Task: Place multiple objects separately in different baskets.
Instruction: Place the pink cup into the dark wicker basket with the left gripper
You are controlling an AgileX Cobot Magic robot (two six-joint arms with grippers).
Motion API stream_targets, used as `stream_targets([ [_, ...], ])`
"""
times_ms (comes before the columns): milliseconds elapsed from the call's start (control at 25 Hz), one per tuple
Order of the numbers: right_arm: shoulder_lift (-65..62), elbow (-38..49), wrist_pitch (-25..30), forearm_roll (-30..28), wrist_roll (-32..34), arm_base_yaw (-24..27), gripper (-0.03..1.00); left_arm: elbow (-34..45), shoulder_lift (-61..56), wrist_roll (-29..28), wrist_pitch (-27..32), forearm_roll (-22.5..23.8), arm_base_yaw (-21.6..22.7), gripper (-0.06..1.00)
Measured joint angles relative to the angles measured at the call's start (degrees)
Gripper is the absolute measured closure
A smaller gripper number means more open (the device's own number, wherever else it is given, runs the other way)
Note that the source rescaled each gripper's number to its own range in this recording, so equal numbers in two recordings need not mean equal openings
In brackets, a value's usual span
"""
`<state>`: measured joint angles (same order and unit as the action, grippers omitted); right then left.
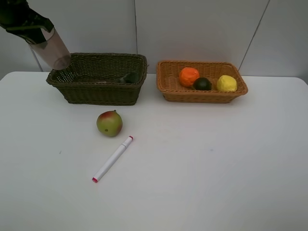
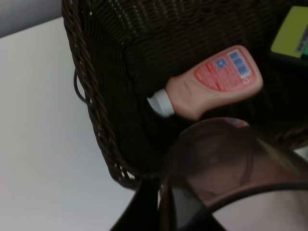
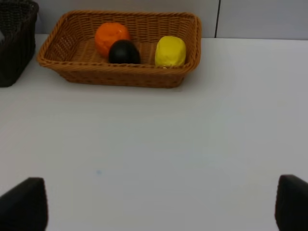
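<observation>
**Mauve cup up over the dark basket's end**

Mauve and see-through, the translucent mauve cup (image 1: 50,48) is clamped in the left gripper (image 1: 32,28). It's tilted, with its closed base aimed down toward 5 o'clock. In the high view it hangs over the 9 o'clock end of the deep dark olive-brown wicker basket (image 1: 103,94). I honestly can't tell if the cup's base touches the weave or just sits above it.

The left wrist view looks past the cup into that basket. A pink bottle (image 2: 216,84) with a white cap lies flat on its side on the bottom. The high view also shows a dark green bottle (image 1: 127,78) lying toward the basket's 3 o'clock end.

At 6 o'clock from the dark basket, a green-red mango (image 1: 109,123) sits on the white table (image 1: 216,168). At 6 o'clock from the mango is a white marker (image 1: 112,159) with pinkish-red ends, near the fruit but not touching. It lies slanted, tips pointing to 1 and 7 o'clock.

The shallow orange-tan wicker basket (image 1: 202,96) is at 3 o'clock from the dark one, just beside it with a gap. In it, in a row: an orange (image 1: 189,76), a dark round fruit with green top (image 1: 202,83) pressed against it, then a yellow lemon (image 1: 226,83).

The right gripper (image 3: 161,207) has its fingers spread wide with nothing between them, over bare table at 6 o'clock from the tan basket.
</observation>
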<state>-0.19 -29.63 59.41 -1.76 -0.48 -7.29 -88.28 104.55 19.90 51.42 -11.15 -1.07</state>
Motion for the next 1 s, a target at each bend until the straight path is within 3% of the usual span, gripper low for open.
stream_targets([
  [240, 0.0, 0.0, 0.0, 0.0, 0.0, 0.0, -0.03, 0.0, 5.9, 1.6, -9.4, 0.1, 0.0, 0.94],
  [640, 0.0, 0.0, 0.0, 0.1, 0.0, 0.0, -0.03, 0.0, 13.2, 5.8, -19.4, 0.2, 0.0, 0.94],
  [1000, 0.0, 0.0, 0.0, 0.1, 0.0, 0.0, -0.03, 0.0, 15.9, 5.9, -22.3, 0.0, 0.0, 0.94],
])
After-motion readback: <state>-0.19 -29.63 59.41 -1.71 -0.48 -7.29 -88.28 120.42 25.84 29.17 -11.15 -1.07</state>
